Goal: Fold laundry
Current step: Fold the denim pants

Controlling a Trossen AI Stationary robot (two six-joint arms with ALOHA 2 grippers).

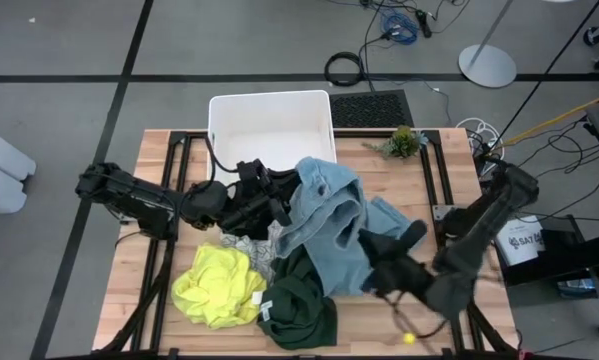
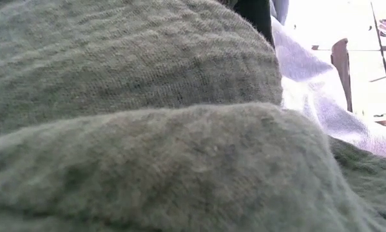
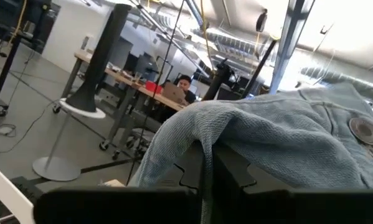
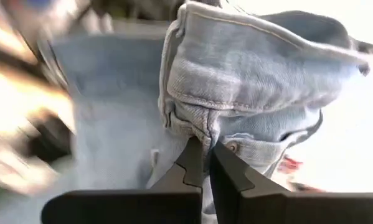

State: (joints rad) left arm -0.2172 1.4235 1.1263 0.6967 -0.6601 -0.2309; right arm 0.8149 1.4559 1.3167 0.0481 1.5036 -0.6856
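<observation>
A light blue denim garment (image 1: 324, 215) is bunched up at the table's middle, held between both grippers. My left gripper (image 1: 282, 207) comes from the left and is shut on its left part. My right gripper (image 1: 367, 245) comes from the right and is shut on its near right part. Under and around it lie a dark green garment (image 1: 299, 300), a bright yellow one (image 1: 219, 285) and a white one with grey pattern (image 1: 244, 245). The dark green cloth (image 2: 147, 129) fills the low view, with the light blue cloth (image 2: 308, 84) behind it. My left gripper pinches a fold of the denim (image 3: 202, 127) between its two fingers, coming roughly level from the table's left. The cloth drapes over the fingertips and falls away on both sides. A metal button (image 3: 363, 130) shows farther along the garment. My right gripper pinches a thick seamed edge of the denim (image 4: 206, 134) between its two fingers, next to a small rivet (image 4: 233, 147). It comes roughly level from the table's right. The cloth bunches in folds above the fingers; how many layers, I cannot tell.
A white plastic bin (image 1: 271, 125) stands at the table's far edge behind the pile. A small green plant (image 1: 404, 142) sits at the far right, and a small yellow ball (image 1: 409, 338) near the front edge. A person (image 3: 185, 84) sits at a desk in the room beyond.
</observation>
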